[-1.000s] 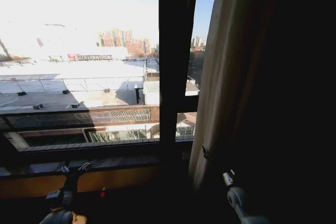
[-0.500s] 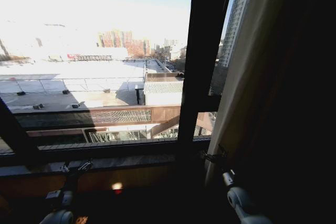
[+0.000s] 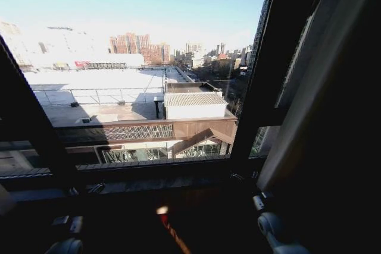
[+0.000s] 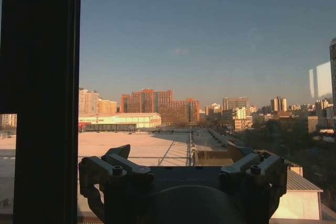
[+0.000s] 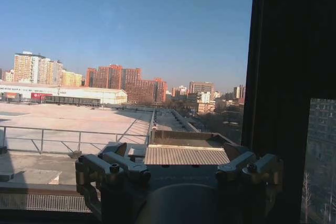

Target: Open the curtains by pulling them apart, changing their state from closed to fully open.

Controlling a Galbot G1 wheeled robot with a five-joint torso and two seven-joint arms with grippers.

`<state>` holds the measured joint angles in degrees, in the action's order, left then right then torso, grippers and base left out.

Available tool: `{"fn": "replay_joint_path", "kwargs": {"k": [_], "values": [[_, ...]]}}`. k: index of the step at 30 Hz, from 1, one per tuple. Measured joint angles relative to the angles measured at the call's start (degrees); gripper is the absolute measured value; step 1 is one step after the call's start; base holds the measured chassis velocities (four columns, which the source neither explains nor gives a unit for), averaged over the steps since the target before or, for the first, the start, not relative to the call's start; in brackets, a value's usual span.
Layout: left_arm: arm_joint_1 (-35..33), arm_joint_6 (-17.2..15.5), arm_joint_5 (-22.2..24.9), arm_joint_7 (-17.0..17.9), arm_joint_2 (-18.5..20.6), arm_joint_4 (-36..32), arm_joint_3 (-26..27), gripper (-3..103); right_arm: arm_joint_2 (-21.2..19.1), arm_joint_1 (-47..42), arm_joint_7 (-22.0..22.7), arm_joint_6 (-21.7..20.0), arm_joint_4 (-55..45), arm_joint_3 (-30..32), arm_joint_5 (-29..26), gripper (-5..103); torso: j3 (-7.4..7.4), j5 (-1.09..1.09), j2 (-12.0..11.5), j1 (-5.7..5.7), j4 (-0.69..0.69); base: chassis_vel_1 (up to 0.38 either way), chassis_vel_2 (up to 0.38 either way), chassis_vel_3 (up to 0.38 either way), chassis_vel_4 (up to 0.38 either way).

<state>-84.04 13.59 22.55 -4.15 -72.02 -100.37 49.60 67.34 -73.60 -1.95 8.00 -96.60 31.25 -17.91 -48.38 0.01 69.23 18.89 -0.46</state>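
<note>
Nearly open: curtain (image 3: 309,87) bunched at 3 o'clock. Right gripper (image 5: 178,169) and left gripper (image 4: 181,169) both spread, empty. Regrip edge, pull steadily outward.

The wide pane of clear window glass (image 3: 137,75) stands uncovered across the middle. At the right a dark vertical window frame post (image 3: 262,69) blocks passage, and just beyond it the sheer cream pleated curtain (image 3: 321,75) hangs bunched along the edge. Another dark slanting frame post (image 3: 27,111) bars the left side. Below, the dark window sill ledge (image 3: 149,182) runs across.
</note>
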Motion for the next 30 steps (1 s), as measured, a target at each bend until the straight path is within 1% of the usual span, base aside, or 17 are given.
{"fn": "replay_joint_path", "kwargs": {"k": [9, 13, 15, 23, 27, 29, 30], "values": [[0.00, 0.00, 0.00, 0.00, 0.00, 0.00, 0.00, 100, 0.00, 0.00, 0.00, 0.00, 0.00, 0.00, 0.00, 100, 0.00, -0.03, 0.00, 0.00, 0.00, 0.348, 0.350, -0.355, -0.358], [0.00, 0.00, 0.00, 0.00, 0.00, 0.00, 0.00, 100, 0.00, 0.00, 0.00, 0.00, 0.00, 0.00, 0.00, 100, 0.00, 0.01, 0.00, 0.00, 0.00, 0.344, 0.359, -0.350, -0.367], [0.00, 0.00, 0.00, 0.00, 0.00, 0.00, 0.00, 100, 0.00, 0.00, 0.00, 0.00, 0.01, 0.00, 0.00, 100, 0.00, -0.03, 0.00, 0.00, 0.00, 0.350, 0.346, -0.345, -0.357], [0.00, 0.00, 0.00, 0.00, 0.00, 0.00, 0.00, 100, 0.00, 0.00, 0.00, -0.01, 0.00, 0.00, 0.00, 100, 0.00, 0.00, 0.00, 0.00, 0.00, 0.363, 0.353, -0.354, -0.359], [0.00, 0.00, 0.00, 0.00, 0.00, 0.00, 0.00, 100, 0.00, 0.00, 0.00, 0.00, 0.00, 0.00, 0.00, 100, 0.01, -0.05, 0.01, 0.00, 0.00, 0.354, 0.356, -0.356, -0.357], [0.00, 0.00, 0.00, 0.00, 0.00, 0.00, 0.00, 100, 0.00, 0.00, 0.00, -0.01, 0.01, -0.01, 0.00, 100, -0.01, 0.03, 0.00, 0.00, 0.01, 0.379, 0.354, -0.357, -0.361], [0.00, 0.00, 0.00, 0.00, 0.00, 0.00, 0.00, 100, 0.00, 0.00, 0.00, -0.01, 0.01, 0.00, 0.00, 100, -0.01, 0.02, 0.00, 0.01, 0.00, 0.362, 0.352, -0.332, -0.364]]}}
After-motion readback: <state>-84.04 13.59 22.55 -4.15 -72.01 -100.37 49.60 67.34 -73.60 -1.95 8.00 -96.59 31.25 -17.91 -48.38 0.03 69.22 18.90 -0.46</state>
